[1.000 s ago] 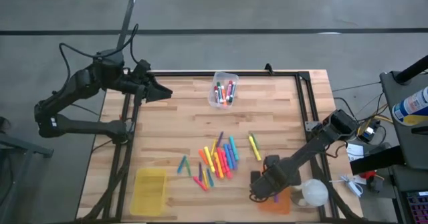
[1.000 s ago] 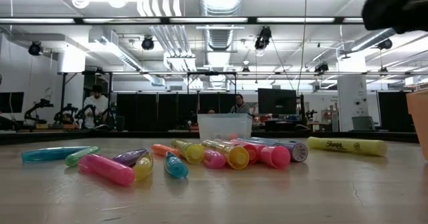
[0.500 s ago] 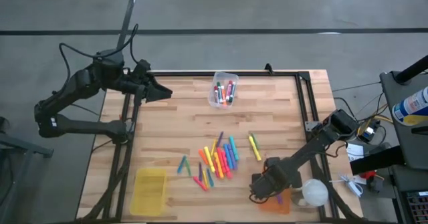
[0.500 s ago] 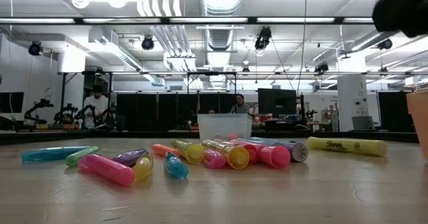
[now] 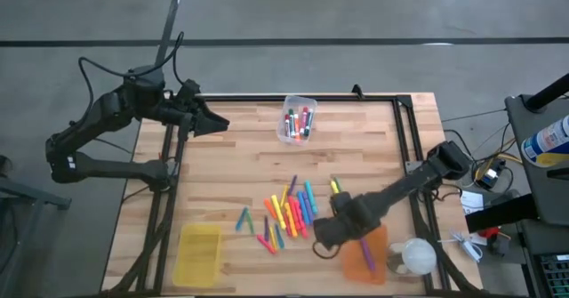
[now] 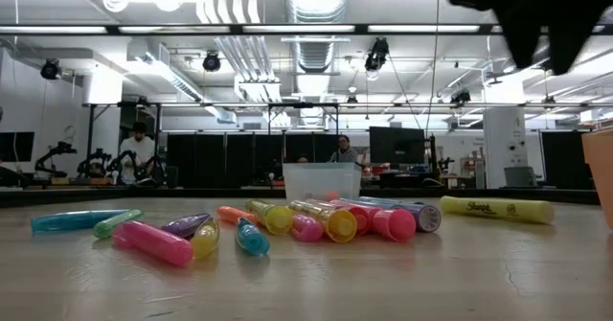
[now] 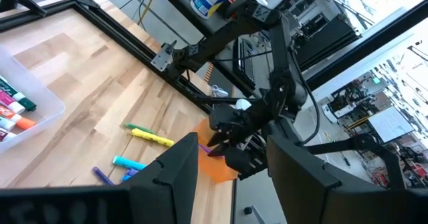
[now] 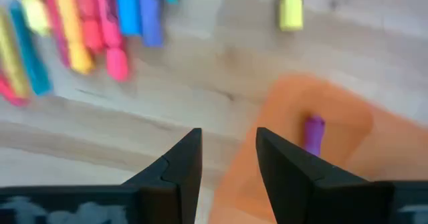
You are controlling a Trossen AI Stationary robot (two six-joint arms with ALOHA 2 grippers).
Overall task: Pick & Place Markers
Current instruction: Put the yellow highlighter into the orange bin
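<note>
Across the pale wooden table (image 5: pixel 373 138) my two arms are set far apart: my left gripper (image 5: pixel 213 122) waits at the far left edge, its fingers partly open and holding nothing, while my right gripper (image 5: pixel 322 241) hangs over the near right part of the table, just beside the orange plastic bin (image 5: pixel 372 261). Its two dark fingers (image 8: pixel 177 167) stand a little apart with only bare wood and part of the orange bin showing between them, so I judge it empty. One purple marker (image 8: pixel 313 136) lies inside that orange bin. A yellow plastic bin (image 5: pixel 197 253) sits well off to the near left, and a clear plastic tub (image 5: pixel 297 120) with a few markers in it stands at the far middle. What matters for my next reach is the loose cluster of short coloured markers (image 5: pixel 289 213), pink, orange, yellow, blue and green, lying on the wood just beside my right gripper on the side away from the orange bin; a lone yellow marker (image 5: pixel 338 188) lies just beyond the gripper. Most of the cluster lies roughly parallel, long axes running from the near edge towards the far one, slightly slanted. My right arm is by far the nearer.
</note>
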